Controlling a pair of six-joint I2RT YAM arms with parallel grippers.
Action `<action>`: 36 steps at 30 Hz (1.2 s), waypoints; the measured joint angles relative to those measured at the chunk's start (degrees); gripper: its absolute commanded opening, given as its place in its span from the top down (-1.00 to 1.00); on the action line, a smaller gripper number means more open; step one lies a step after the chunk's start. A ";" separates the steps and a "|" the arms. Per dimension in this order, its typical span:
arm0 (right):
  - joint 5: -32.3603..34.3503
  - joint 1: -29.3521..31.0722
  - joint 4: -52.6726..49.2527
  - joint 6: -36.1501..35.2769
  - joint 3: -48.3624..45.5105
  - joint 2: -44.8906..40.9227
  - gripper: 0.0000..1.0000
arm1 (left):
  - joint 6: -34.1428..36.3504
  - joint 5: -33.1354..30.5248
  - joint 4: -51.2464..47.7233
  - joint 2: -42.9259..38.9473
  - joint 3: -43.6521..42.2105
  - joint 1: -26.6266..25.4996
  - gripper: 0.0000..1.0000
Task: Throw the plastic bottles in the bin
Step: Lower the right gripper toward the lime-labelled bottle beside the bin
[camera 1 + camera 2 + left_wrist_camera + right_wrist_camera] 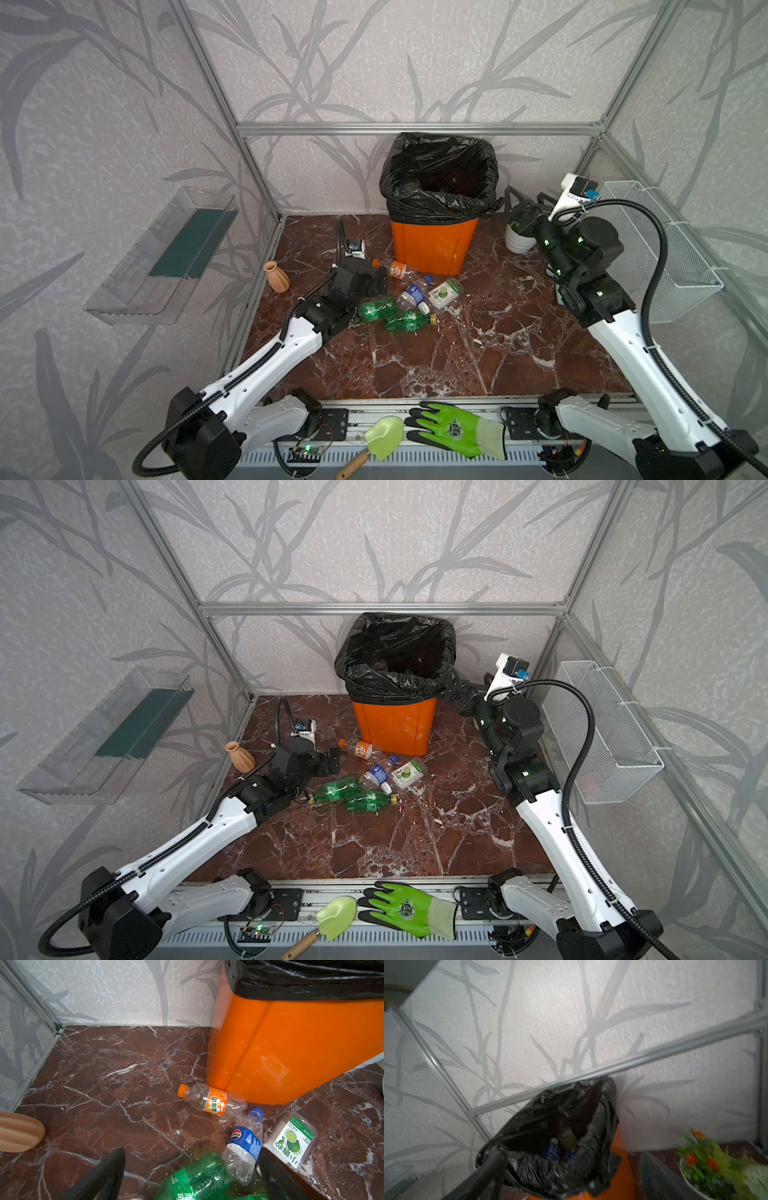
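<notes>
The bin [432, 245] [395, 725], orange with a black bag, stands at the back of the marble floor. Several plastic bottles lie in front of it: an orange-label one [392, 268] [209, 1101], a blue-label one [413, 291] [245, 1142], a lime-label one [445, 293] [291, 1142] and two green ones [376, 309] [407, 321]. My left gripper [380, 286] [191, 1167] is open well above the bottles, holding nothing. My right gripper [521, 201] [571, 1167] is open and empty beside the bin's right rim. More bottles [552, 1149] lie inside the bag.
A terracotta vase [276, 276] stands left of the left gripper. A white flower pot [519, 241] [708, 1163] sits under the right arm. A wire basket [660, 245] hangs on the right wall, a clear tray [166, 257] on the left. A green glove [457, 428] and trowel [382, 436] lie in front.
</notes>
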 measured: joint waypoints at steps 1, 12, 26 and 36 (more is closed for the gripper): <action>0.98 -0.31 0.31 1.81 -4.85 -2.08 -0.98 | 0.02 0.02 0.09 0.00 -0.09 0.00 -0.99; -0.81 -0.74 0.70 24.15 -36.00 -0.28 -0.97 | 0.09 1.11 0.02 2.84 -0.22 0.04 -0.98; -4.37 8.70 -6.14 30.40 -13.75 28.02 -0.98 | 0.09 1.22 -0.44 2.84 -0.24 0.04 -0.98; -0.92 12.85 -17.18 35.26 -5.62 36.37 -0.98 | 0.72 0.04 -0.44 1.86 -1.07 0.04 -0.98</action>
